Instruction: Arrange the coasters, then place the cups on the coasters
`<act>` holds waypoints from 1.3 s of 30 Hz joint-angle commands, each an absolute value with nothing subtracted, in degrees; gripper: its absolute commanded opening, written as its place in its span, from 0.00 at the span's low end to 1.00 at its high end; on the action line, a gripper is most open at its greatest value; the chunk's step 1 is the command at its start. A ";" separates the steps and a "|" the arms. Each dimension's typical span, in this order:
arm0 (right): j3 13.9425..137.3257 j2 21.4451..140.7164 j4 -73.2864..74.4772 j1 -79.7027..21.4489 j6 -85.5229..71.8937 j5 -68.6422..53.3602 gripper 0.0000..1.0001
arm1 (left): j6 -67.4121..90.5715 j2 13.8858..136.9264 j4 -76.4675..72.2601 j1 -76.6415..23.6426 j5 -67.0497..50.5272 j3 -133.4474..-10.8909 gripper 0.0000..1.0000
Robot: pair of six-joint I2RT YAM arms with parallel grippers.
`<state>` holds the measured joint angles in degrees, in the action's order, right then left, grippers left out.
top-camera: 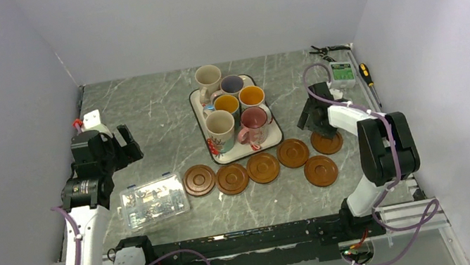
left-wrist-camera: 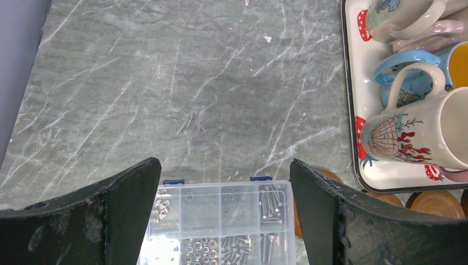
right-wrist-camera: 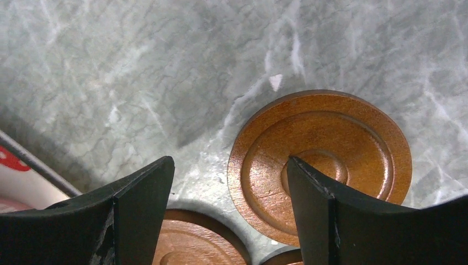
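Note:
Six round brown coasters lie in front of the tray: four in a row, one nearer, one at the right end. My right gripper hangs open over that right-end coaster, one finger above its centre and the other off its left rim; nothing is gripped. Six cups stand on the strawberry-print tray, among them a cream one and a pink one. My left gripper is open and empty at the left.
A clear plastic box of screws and nuts lies below the left gripper. Tools, including a screwdriver, lie at the back right. The tray's rim shows left of the right gripper. Walls close in on three sides.

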<state>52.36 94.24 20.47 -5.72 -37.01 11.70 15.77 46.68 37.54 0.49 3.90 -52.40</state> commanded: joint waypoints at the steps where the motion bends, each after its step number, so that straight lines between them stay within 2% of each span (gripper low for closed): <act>1: 52.16 94.65 10.84 -8.70 -41.43 -1.19 0.78 | 16.26 45.99 36.23 0.30 3.68 -53.53 0.94; 10: 52.25 84.55 19.37 -8.70 -39.27 5.75 0.79 | 16.28 45.76 36.28 0.31 3.68 -53.50 0.94; 16: 48.95 80.67 22.01 -6.02 -36.58 7.70 0.83 | 16.27 45.68 36.23 0.27 3.59 -53.48 0.94; 22: 44.29 79.96 20.20 1.45 -35.32 3.95 0.87 | 16.28 45.65 36.21 -1.12 3.54 -53.44 0.94; 28: 41.87 82.12 15.35 4.21 -34.54 -3.02 0.88 | 16.31 45.77 36.13 -1.17 3.42 -53.44 0.94; 39: 43.11 88.67 10.93 4.66 -34.03 -8.49 0.80 | 16.23 46.01 36.06 -1.19 3.54 -53.43 0.94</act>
